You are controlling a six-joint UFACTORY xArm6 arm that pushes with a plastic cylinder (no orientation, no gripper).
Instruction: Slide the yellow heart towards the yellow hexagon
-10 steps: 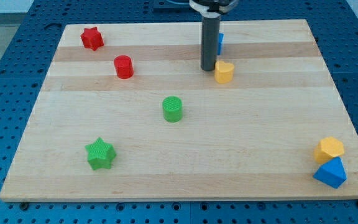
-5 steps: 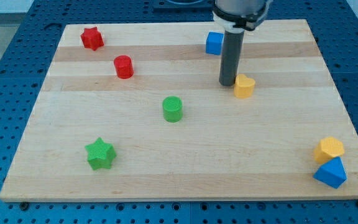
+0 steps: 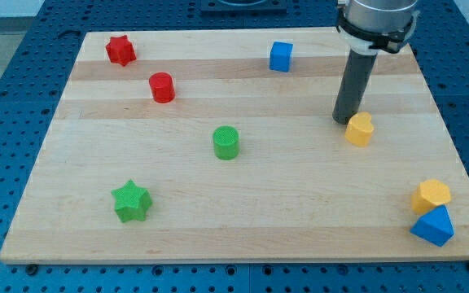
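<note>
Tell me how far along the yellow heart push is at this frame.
Done: the yellow heart has moved down and to the view's right over the last second. In hand: my tip sits against its upper-left side. Left: a clear gap remains to the yellow hexagon, which sits beside the blue block.

Bright, even overhead light; the board shows no glare. Blocks cast only faint, short shadows. My tip has no dark shadow at 6 o'clock. Focus sharp throughout.
</note>
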